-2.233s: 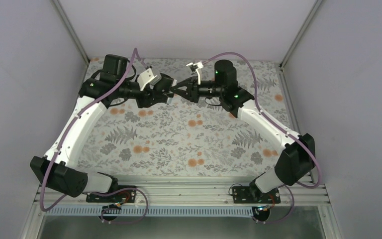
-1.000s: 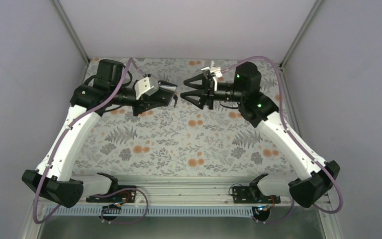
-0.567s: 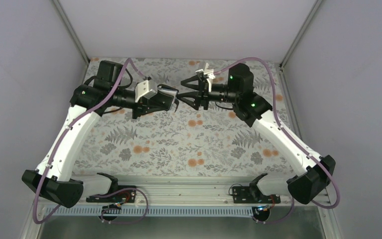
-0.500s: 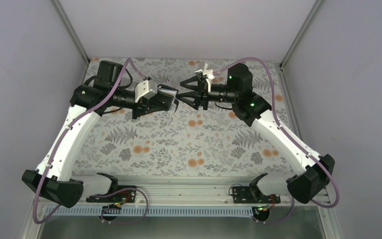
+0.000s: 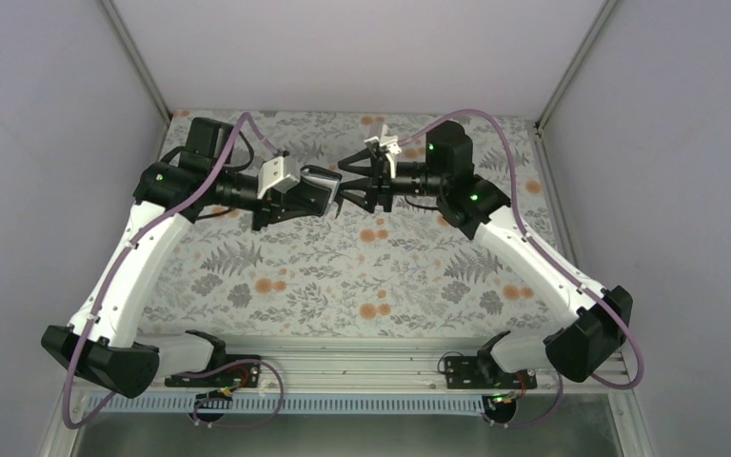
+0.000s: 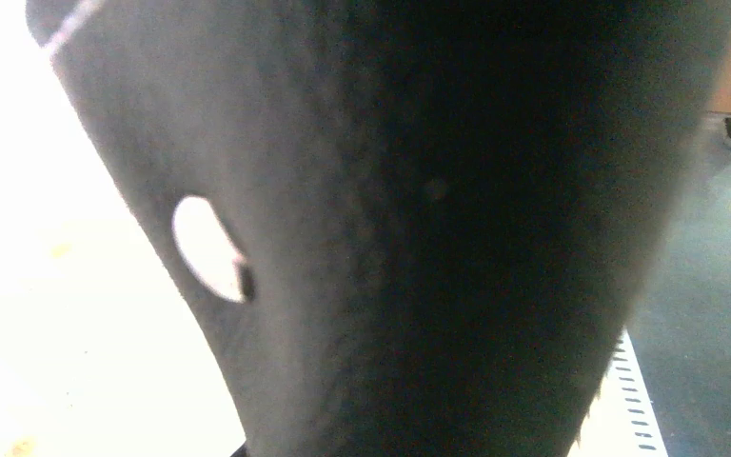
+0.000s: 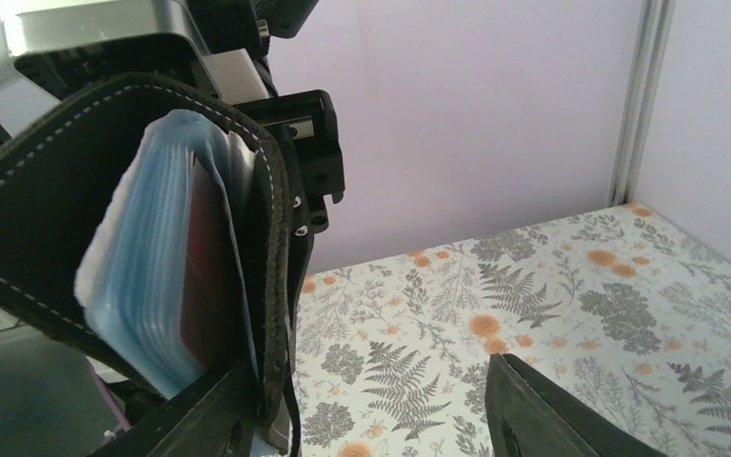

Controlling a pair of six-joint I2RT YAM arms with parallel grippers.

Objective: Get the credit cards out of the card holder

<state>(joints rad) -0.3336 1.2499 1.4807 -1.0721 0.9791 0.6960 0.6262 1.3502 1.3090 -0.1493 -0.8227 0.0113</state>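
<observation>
1. Two arms meet above the floral-patterned bench (image 5: 362, 276), near the middle of its far edge.
2. Left gripper (image 5: 327, 193) is clenched on the dark, white-stitched folding card holder (image 7: 48, 190), held off the surface, opening turned toward the right arm; its dark side fills the left wrist view.
3. Pale blue plastic sleeves (image 7: 143, 286) show inside; a red card (image 7: 207, 257) sits tucked among them; other cards cannot be made out.
4. Right gripper (image 7: 381, 409) is released, jaws spread wide; its black fingers (image 7: 543, 409) are just beside the holder's open edge; contact I cannot tell.

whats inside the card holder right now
Light blue sleeves and one red card between them show inside the card holder. Any other cards are covered by the sleeves.
</observation>
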